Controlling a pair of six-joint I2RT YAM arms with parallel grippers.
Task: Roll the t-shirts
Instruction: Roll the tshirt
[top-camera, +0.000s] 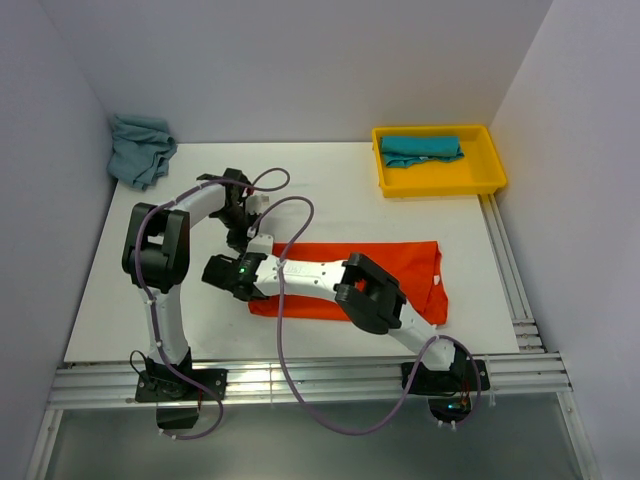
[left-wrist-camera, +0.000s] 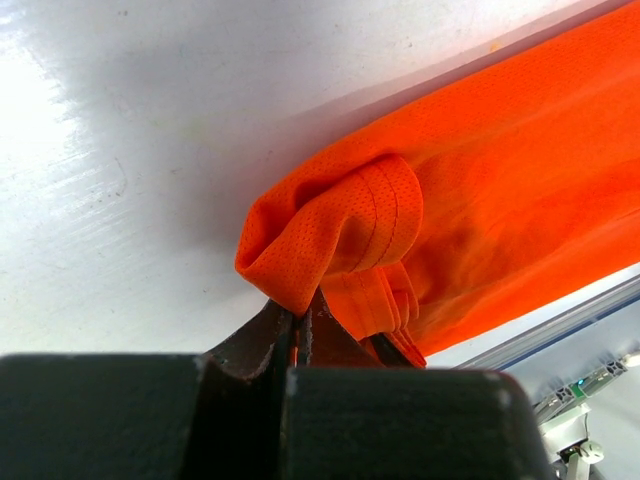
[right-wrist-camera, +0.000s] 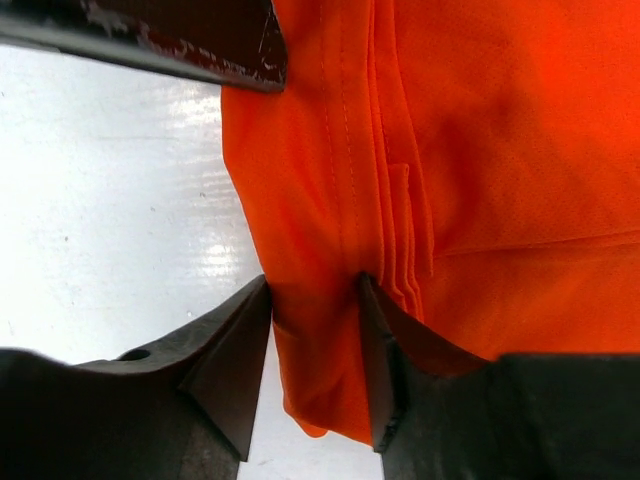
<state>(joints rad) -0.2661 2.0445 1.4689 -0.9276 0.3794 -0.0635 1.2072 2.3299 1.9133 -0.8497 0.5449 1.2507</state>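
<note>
Left gripper (left-wrist-camera: 298, 318) jaws pinch together on the curled end of the orange t-shirt (left-wrist-camera: 500, 190). Right gripper (right-wrist-camera: 314, 340) jaws stand apart astride its hem. The shirt lies folded mid-frame in the top view. Rolling looks just begun; next, the right should clamp and both turn evenly.

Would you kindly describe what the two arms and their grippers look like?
Both the left arm and right arm have white links with chunky black joint housings and black bases. A greyish-purple cable runs along each. A small green light glows near the right wrist. The left gripper and right gripper have dark, wedge-shaped fingers.
</note>
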